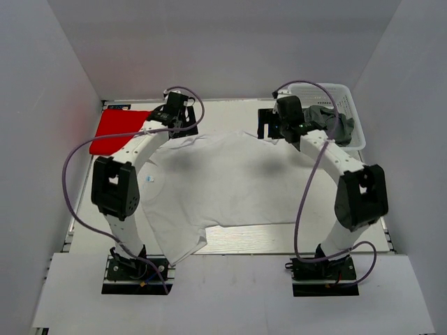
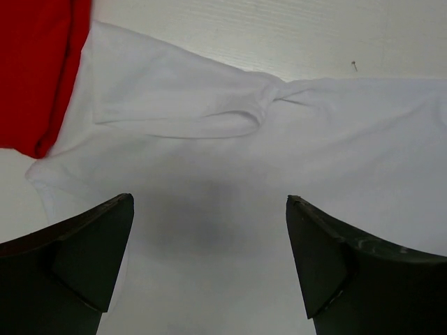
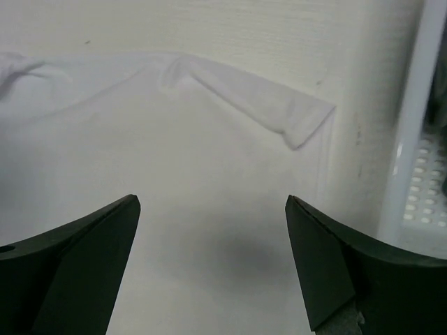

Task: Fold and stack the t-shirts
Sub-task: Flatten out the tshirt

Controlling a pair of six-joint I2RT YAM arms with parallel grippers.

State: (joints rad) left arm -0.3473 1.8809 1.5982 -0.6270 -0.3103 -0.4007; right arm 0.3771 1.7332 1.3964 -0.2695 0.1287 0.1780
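Top external view is showing the table, the largest item, carrying all three garments. The white t-shirt is lying spread across the middle of the table between the two arms. It is mostly flat, with soft wrinkles, and one corner is reaching toward the near-left edge. Its far edge is running just beneath both wrists.

The red t-shirt is resting at the far-left corner as a flat, folded rectangle. In the left wrist view its edge is overlapping the far-left corner of the white cloth. The white lattice basket is standing at the far-right corner. The dark grey t-shirt is sitting crumpled inside it, wholly within the rim.

The left gripper is standing with its jaws wide apart above the white t-shirt's far-left area and is holding nothing. A sleeve is lying folded flat ahead of it, with a small pucker where the cloth is gathering, and a soft shadow is falling on the fabric between the fingers.

The right gripper is likewise spread wide and empty above the white t-shirt's far-right area. A sleeve is lying diagonally ahead of it, its cuff pointing toward the basket wall at the right. Neither gripper's fingertips are touching the cloth.
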